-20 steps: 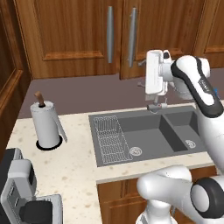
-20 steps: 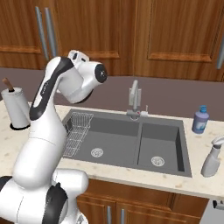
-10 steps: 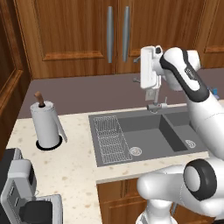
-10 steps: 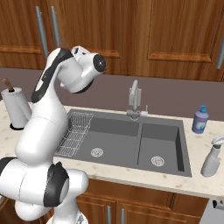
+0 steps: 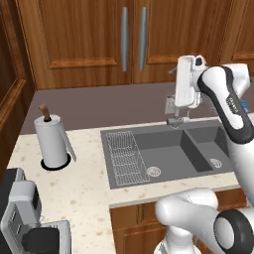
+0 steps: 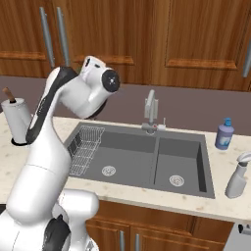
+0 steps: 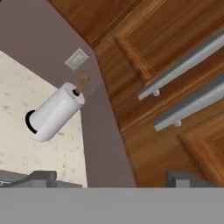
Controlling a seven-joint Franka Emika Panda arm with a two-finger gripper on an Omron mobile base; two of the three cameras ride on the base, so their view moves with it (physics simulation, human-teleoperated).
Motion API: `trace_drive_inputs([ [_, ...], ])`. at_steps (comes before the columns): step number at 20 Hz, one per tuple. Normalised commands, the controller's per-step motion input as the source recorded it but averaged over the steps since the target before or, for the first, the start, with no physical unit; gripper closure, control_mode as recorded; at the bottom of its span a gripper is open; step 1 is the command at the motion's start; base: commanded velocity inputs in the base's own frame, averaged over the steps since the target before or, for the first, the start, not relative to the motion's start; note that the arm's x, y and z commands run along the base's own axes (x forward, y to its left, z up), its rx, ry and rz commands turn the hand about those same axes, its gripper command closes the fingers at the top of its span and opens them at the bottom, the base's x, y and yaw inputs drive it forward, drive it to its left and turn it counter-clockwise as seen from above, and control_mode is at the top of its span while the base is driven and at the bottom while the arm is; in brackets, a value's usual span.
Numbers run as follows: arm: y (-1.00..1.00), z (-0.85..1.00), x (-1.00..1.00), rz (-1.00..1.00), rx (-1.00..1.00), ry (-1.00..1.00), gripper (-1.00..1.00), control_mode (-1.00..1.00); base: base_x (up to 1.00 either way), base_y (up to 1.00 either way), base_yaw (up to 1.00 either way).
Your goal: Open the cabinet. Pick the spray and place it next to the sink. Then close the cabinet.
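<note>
- Cabinet [image 5: 133,42]: both brown raised-panel doors shut, two grey vertical bar handles [image 5: 134,38] side by side at the centre seam. In the hand view the same handles [image 7: 188,83] run as two diagonal bars across the door panels.
- Gripper [image 7: 111,177]: two dark fingertips [image 7: 41,177] stand far apart at the bottom of the hand view, jaws wide, nothing between them. Hand is raised at backsplash height, below the cabinet's right door, above the faucet in the left base view.
- Sink [image 5: 168,154]: dark grey double basin set in the speckled light counter [image 5: 79,193]; wire rack [image 5: 126,156] lies in the left part of the left basin; round drain in each basin.
- Faucet [image 6: 151,112]: chrome, at the back rim of the sink, centred between the basins, directly under the raised hand.
- Spray bottle [image 6: 238,177]: pale grey trigger bottle, upright on the counter just right of the sink, near the front edge.
- Blue bottle [image 6: 224,134]: small, blue cap, upright on the counter right of the sink, near the backsplash, apart from the spray bottle. Label too small to read.
- Paper towel roll [image 5: 52,141]: upright on a dark round base with a brown knob on top, on the counter well left of the sink.
- Wall outlet [image 7: 77,59]: on the grey-purple backsplash above the towel roll in the hand view.
- Grey and black appliance [image 5: 22,218]: at the lower left corner of the left base view, kind unclear.
- No legible writing anywhere.
</note>
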Motion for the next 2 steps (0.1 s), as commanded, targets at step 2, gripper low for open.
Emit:
trace_drive_inputs([
  [2,-0.28,-0.04,-1.0,-0.21,0.0,-0.1,-1.0,-1.0,0.0,0.0,0.0],
])
